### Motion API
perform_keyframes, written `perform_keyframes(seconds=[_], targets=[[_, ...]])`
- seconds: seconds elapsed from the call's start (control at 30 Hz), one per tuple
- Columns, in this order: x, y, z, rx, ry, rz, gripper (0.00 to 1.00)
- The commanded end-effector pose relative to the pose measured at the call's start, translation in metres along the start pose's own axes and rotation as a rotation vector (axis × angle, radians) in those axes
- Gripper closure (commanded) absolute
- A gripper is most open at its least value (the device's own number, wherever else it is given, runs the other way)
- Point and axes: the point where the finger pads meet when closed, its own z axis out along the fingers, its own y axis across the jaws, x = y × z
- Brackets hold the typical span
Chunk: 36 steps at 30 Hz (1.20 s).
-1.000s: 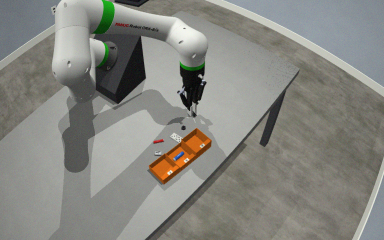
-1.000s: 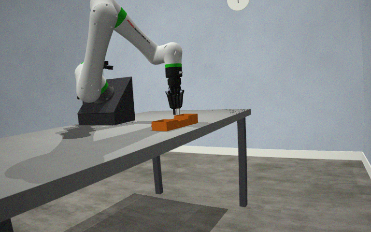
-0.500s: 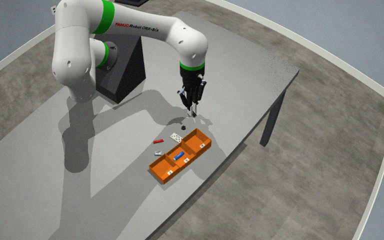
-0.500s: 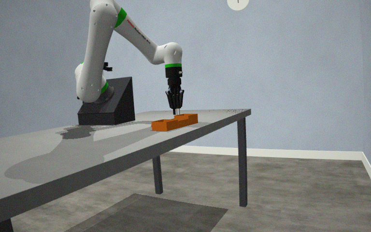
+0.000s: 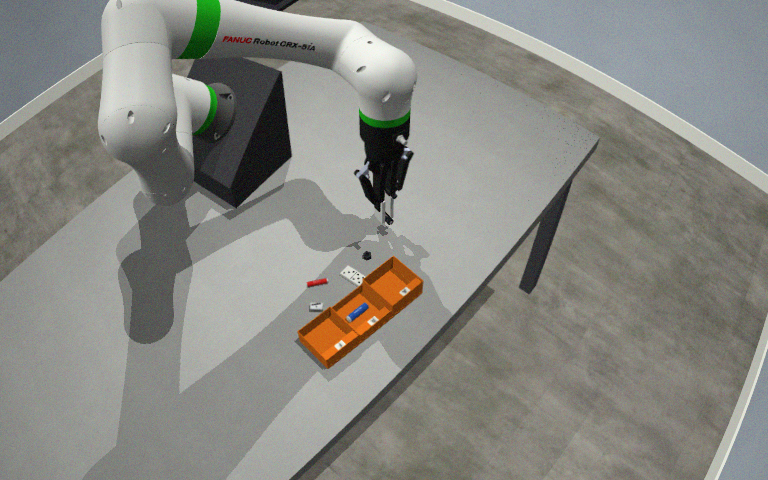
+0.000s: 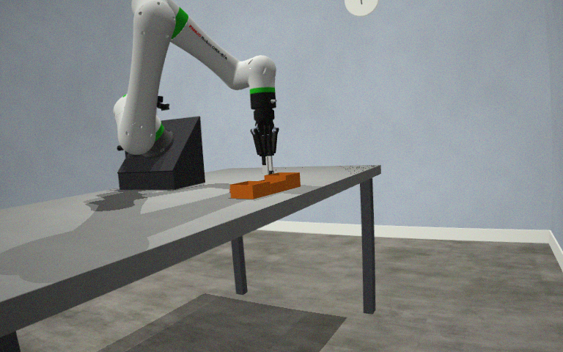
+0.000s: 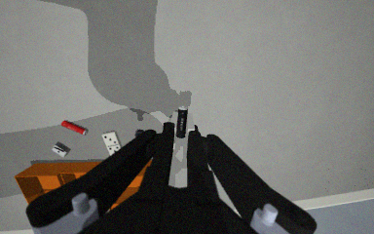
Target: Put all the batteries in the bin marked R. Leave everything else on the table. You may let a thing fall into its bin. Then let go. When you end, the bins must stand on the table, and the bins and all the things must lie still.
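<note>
- Gripper: nearly closed, seemingly on black battery; 1 o'clock of bins, top view.
- Blue battery: middle bin, mark illegible.
- Red one, likely battery: 10 o'clock, outstanding.

A white domino lies between a sharpener and a small black object (too small to identify).

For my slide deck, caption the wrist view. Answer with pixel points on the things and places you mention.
Gripper (image 5: 387,217) (image 6: 267,171) (image 7: 182,120) shut on a black battery (image 5: 388,220) (image 7: 181,123), red cylinder (image 5: 317,282) (image 7: 74,128) and domino (image 5: 352,275) (image 7: 111,142) nearby.
</note>
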Motion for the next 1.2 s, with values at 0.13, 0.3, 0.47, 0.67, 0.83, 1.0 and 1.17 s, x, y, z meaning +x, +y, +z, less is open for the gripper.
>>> perform_keyframes(seconds=[0.13, 0.3, 0.47, 0.67, 0.83, 1.0, 1.17], targets=[[0.0, 0.0, -0.024, 0.0, 0.0, 0.0, 0.95], [0.0, 0.0, -0.028, 0.0, 0.0, 0.0, 0.95], [0.0, 0.0, -0.028, 0.0, 0.0, 0.0, 0.95], [0.0, 0.0, -0.034, 0.0, 0.0, 0.0, 0.95], [-0.012, -0.013, -0.034, 0.0, 0.0, 0.0, 0.95], [-0.032, -0.036, -0.034, 0.0, 0.0, 0.0, 0.95], [-0.052, -0.058, -0.034, 0.0, 0.0, 0.0, 0.95]])
